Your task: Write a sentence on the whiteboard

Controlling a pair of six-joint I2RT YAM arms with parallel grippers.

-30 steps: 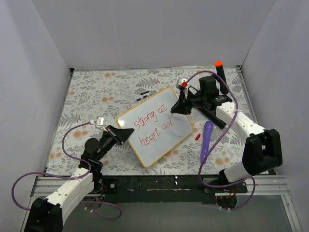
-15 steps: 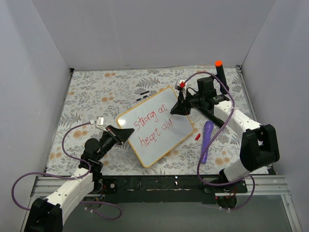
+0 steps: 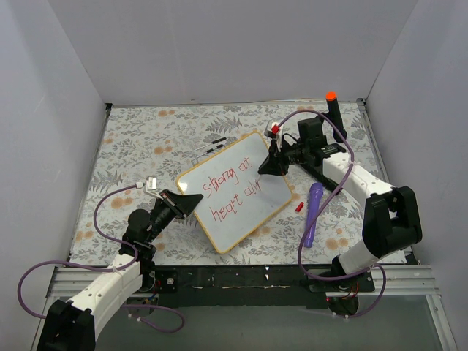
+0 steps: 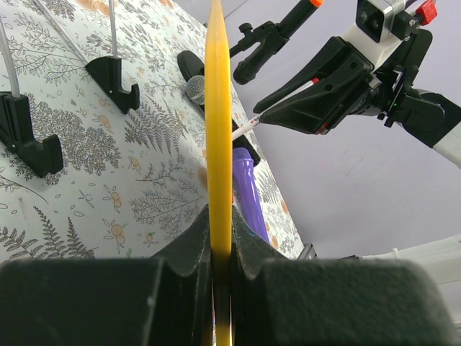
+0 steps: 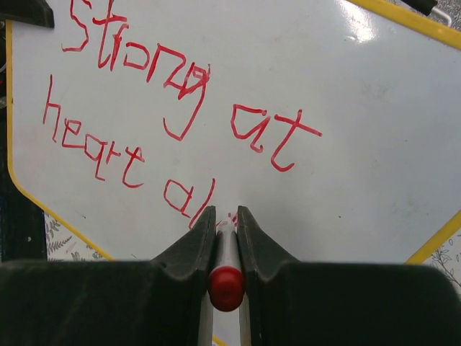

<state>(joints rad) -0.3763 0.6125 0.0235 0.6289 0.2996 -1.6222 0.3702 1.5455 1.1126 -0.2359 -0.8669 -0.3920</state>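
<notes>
The left arm (image 3: 110,281) reaches low and forward from its base to the near-left edge of the whiteboard (image 3: 252,148), wrist almost level with the counter (image 3: 139,139). Its jaws are closed hard on the board's yellow frame. The left wrist view shows the rim pinched edge-on between them, most likely to steady the board against the push of the pen.

The board is held skewed above the middle of the counter, face up. On it the sentence (image 5: 166,122) runs in red over two lines: "Strong at", then "heart al" and a letter only partly drawn. The tip of the marker (image 5: 226,249) sits at the end of that second line. The right jaws are clamped on its barrel, the red end toward the wrist camera.

The right arm (image 3: 358,183) comes in from the board's far-right side, elbow bent and wrist tipped down so the pen slants onto the surface. The last word looks unfinished. Right of the board lie a small red cap (image 3: 299,207) and a purple tool (image 3: 313,212).
</notes>
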